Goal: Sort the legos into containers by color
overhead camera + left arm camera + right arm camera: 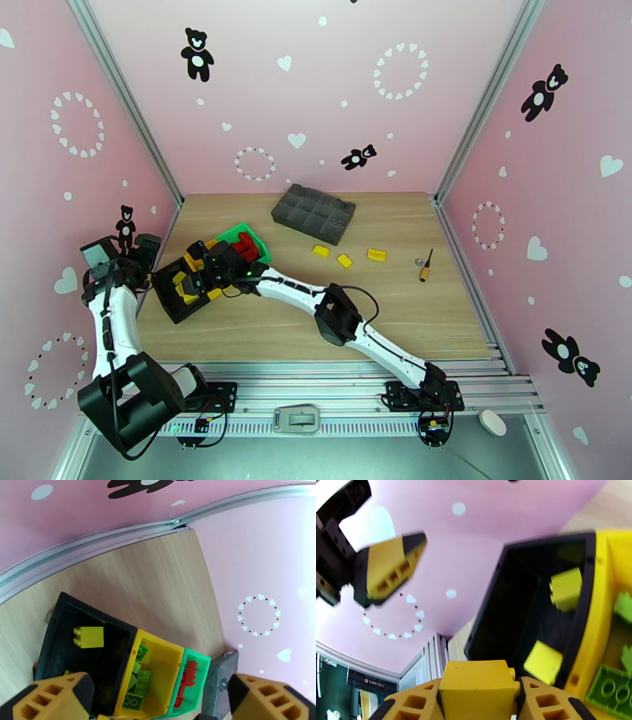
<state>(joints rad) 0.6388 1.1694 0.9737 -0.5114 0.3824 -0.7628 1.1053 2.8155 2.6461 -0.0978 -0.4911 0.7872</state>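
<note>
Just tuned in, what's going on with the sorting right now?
The right gripper is shut on a yellow brick, holding it close to the black bin, which already has yellow bricks in it. The left gripper hangs open near the bins, holding nothing. Green bricks are in the yellow bin and red ones in the green bin. Three yellow bricks lie loose on the table.

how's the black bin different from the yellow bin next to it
The black bin holds yellow bricks, while the yellow bin holds light green bricks. The black bin sits at one end of the row; the yellow bin is in the middle, between the black bin and the green bin. Both are open-topped and stand side by side, touching.
</note>
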